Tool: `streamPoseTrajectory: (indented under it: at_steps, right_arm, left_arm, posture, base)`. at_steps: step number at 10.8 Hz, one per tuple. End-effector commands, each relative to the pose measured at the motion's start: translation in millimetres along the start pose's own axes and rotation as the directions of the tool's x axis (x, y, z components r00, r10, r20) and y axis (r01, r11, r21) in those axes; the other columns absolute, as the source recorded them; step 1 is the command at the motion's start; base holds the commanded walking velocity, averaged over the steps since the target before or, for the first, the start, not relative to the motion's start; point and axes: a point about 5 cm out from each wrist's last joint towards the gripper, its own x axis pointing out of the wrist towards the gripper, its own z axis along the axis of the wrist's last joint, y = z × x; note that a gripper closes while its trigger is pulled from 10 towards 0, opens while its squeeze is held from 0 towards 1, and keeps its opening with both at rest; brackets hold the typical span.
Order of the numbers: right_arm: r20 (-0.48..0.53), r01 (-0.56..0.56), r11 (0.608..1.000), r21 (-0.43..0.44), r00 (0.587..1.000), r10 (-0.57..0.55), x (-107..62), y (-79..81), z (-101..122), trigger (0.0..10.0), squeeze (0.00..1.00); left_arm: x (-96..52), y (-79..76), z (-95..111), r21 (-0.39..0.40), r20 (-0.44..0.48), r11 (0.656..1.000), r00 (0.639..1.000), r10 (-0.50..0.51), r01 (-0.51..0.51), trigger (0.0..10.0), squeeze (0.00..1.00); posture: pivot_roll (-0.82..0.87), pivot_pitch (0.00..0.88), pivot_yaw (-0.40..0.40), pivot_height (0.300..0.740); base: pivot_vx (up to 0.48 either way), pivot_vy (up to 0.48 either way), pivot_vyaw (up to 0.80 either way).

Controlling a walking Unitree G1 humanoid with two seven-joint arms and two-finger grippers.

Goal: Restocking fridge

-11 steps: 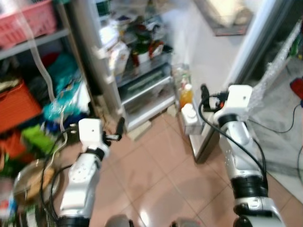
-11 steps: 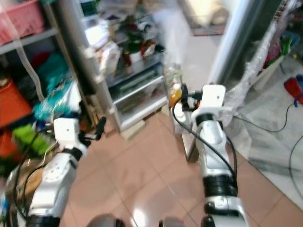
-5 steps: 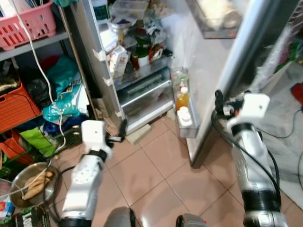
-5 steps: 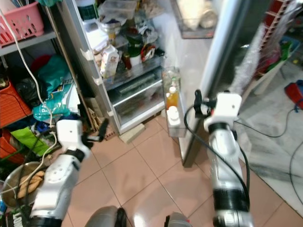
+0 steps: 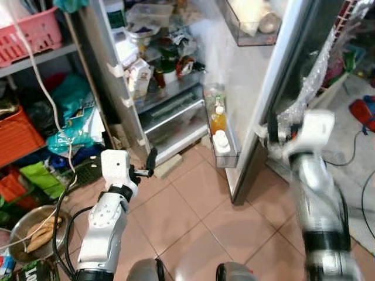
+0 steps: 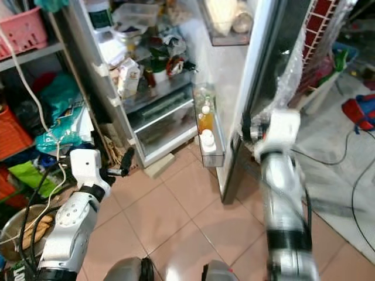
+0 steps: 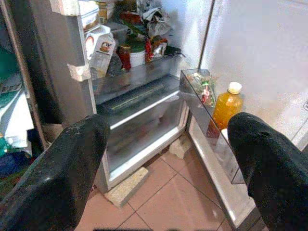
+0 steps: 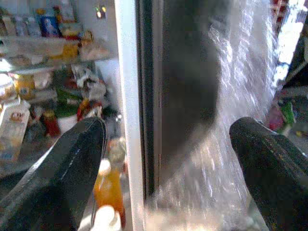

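The fridge [image 5: 170, 88] stands open, its shelves crowded with food and a milk carton [image 5: 138, 78]. Its door [image 5: 252, 76] is swung out to the right. The low door shelf holds an orange juice bottle [image 5: 218, 120] and a white-capped bottle [image 5: 221, 141]. My left gripper [image 5: 151, 159] hovers open and empty over the tiles, in front of the bottom drawer [image 7: 139, 125]. My right gripper [image 5: 272, 132] is blurred at the door's outer edge. It is open, and the door edge [image 8: 130, 96] lies between its fingers.
Left of the fridge a cluttered rack holds a pink basket [image 5: 32, 35] and an orange crate [image 5: 17, 137]. A metal bowl [image 5: 32, 234] and cables lie on the floor below. Bubble wrap [image 5: 310, 88] hangs behind the door. Tiled floor [image 5: 187, 205] lies before the fridge.
The whole view has shifted and sharpened. My right arm, now motion-blurred, has moved a little at the door's outer edge. The left arm keeps its pose.
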Motion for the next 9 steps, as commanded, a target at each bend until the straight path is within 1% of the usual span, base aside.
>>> streamPoseTrajectory:
  at_steps: [1,3,5,6,7,8,9]
  right_arm:
    - [-0.003,-0.003,1.0,0.01,1.0,0.003,5.6,0.3,0,10.0,0.0]
    - [0.001,-0.026,0.999,0.028,1.0,0.026,29.0,7.3,5,10.0,0.0]
    - [0.012,-0.067,0.995,0.069,0.998,0.066,39.7,14.4,9,10.0,0.0]
    - [0.027,-0.116,0.986,0.116,0.993,0.114,42.7,21.5,12,10.0,0.0]
    - [0.047,-0.187,0.966,0.177,0.982,0.182,41.9,32.0,13,10.0,0.0]
    - [0.059,-0.265,0.932,0.248,0.964,0.259,38.1,43.8,12,10.0,0.0]
    - [0.068,-0.315,0.898,0.306,0.949,0.309,35.1,51.7,12,10.0,0.0]
  left_arm:
    - [-0.5,3.0,0,0.011,-0.011,1.0,1.0,0.005,-0.005,10.0,0.0]
    - [-2.5,3.8,-1,0.015,-0.016,1.0,1.0,0.017,-0.016,10.0,0.0]
    - [-5.5,6.2,-2,0.019,-0.021,1.0,1.0,0.023,-0.023,10.0,0.0]
    - [-6.1,6.1,-2,0.02,-0.025,1.0,0.999,0.021,-0.021,10.0,0.0]
    - [-6.2,5.4,-3,0.02,-0.031,1.0,0.999,0.015,-0.014,10.0,0.0]
    - [-6.2,4.5,-4,0.019,-0.038,1.0,0.999,0.008,-0.007,10.0,0.0]
    - [-6.2,4.3,-4,0.018,-0.04,1.0,0.999,0.005,-0.004,10.0,0.0]
  posture:
    - [0.07,0.078,0.037,0.74]
    - [0.09,0.082,0.03,0.74]
    - [0.09,0.084,0.031,0.74]
    - [0.09,0.085,0.031,0.74]
    - [0.09,0.087,0.033,0.74]
    - [0.08,0.089,0.035,0.74]
    - [0.08,0.091,0.036,0.74]
  base:
    - [0.0,0.0,0.0]
    - [0.0,0.0,0.0]
    - [0.0,0.0,0.0]
    - [0.0,0.0,0.0]
    - [0.0,0.0,0.0]
    - [0.0,0.0,0.0]
    - [0.0,0.0,0.0]
